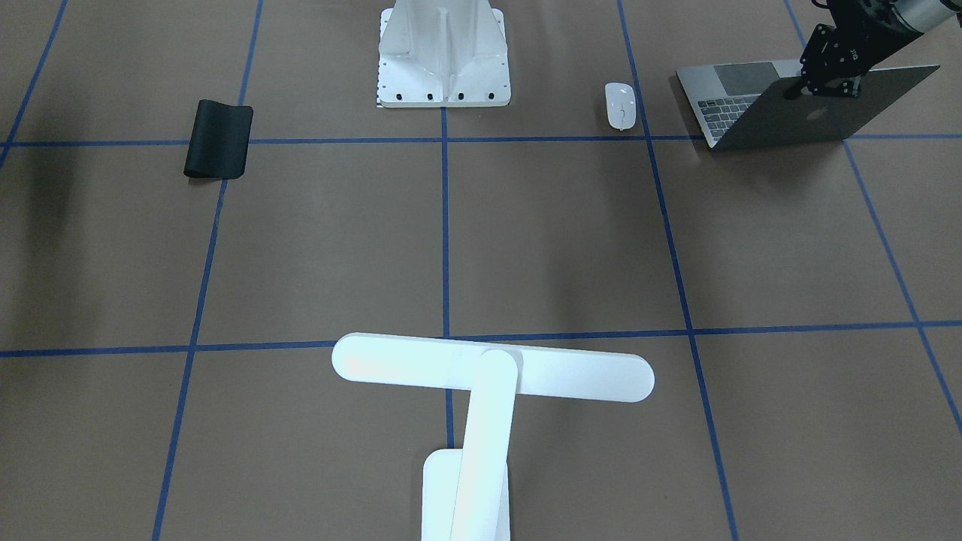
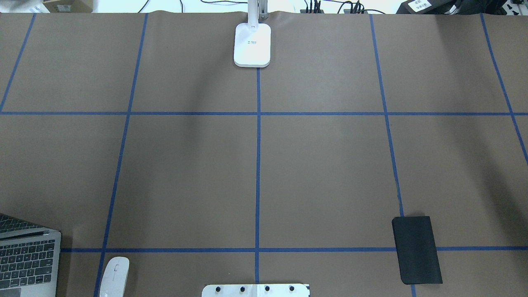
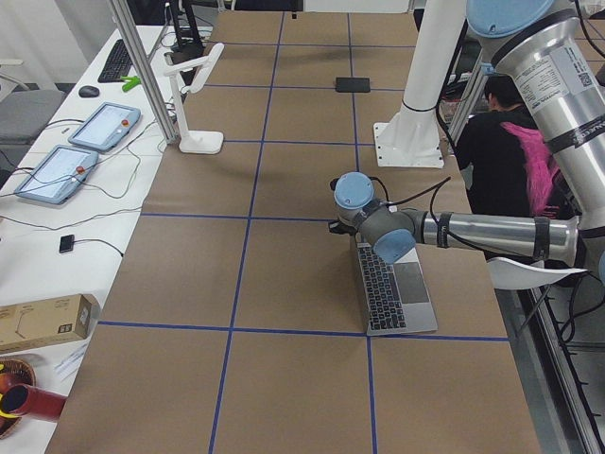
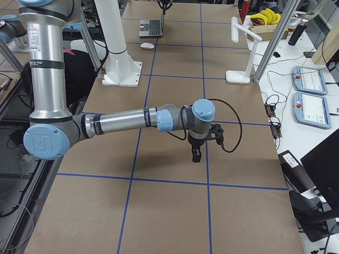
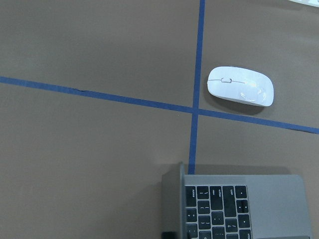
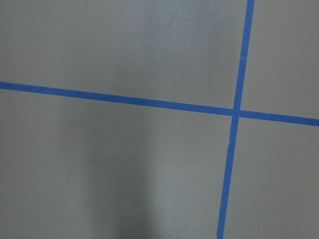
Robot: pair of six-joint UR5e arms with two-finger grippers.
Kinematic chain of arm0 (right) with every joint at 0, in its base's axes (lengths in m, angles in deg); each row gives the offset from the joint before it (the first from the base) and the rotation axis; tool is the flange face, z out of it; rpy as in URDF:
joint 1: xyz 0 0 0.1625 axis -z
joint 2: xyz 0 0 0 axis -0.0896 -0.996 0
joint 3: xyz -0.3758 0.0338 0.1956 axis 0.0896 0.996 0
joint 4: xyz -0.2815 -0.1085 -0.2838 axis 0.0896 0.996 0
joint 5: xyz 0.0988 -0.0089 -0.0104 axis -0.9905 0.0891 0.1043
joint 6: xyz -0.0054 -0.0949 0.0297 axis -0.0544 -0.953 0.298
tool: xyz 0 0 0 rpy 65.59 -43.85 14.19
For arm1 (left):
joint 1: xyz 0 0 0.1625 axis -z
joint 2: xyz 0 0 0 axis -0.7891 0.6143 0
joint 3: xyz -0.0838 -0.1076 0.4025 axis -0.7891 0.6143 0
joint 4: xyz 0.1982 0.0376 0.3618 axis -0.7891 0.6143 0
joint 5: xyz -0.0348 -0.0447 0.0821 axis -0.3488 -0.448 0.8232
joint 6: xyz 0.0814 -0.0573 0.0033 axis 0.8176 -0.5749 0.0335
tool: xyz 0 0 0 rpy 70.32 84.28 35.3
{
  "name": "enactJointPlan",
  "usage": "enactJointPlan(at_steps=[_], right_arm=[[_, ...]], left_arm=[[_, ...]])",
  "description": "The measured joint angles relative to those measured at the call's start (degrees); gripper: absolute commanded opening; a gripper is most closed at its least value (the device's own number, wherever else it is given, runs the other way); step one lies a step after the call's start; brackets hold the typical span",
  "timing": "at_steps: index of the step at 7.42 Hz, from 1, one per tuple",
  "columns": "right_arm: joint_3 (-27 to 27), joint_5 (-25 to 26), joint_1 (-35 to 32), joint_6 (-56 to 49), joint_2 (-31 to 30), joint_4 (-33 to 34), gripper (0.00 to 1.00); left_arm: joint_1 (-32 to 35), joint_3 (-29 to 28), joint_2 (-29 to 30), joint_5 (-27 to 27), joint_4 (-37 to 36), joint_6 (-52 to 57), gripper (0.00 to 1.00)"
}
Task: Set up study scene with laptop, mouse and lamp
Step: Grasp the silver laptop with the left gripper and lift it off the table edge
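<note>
At the table's near left corner, the laptop (image 2: 27,255) stands partly open with its screen toward the robot's side; the left gripper (image 1: 797,90) appears clamped on the lid's top edge, one finger on the outer face; stiff, smooth metal and probably the heaviest item, it would likely pivot at the hinge from that hold, so shifting it calls for a grip on the base. Just right of it lies the mouse (image 2: 114,275), light and glossy, probably slippery; pinch it across its narrow sides. At the far centre stands the lamp (image 2: 252,44), likely top-heavy; take it low on the stem. At the right end, the right gripper (image 4: 195,156) hovers above the brown table (image 2: 330,165); whether it is released or clenched I cannot tell.
</note>
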Motion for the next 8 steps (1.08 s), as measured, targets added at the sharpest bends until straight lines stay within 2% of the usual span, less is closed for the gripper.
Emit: enactJointPlan(at_steps=[5, 8], right_arm=[[0.1, 0.1, 0.0, 0.1, 0.0, -0.1, 1.0], [1.7, 0.3, 0.0, 0.4, -0.2, -0.1, 1.0]], left_arm=[[3.1, 3.4, 2.9, -0.3, -0.5, -0.5, 0.0], [3.2, 3.8, 12.0, -0.2, -7.8, -0.7, 0.0]])
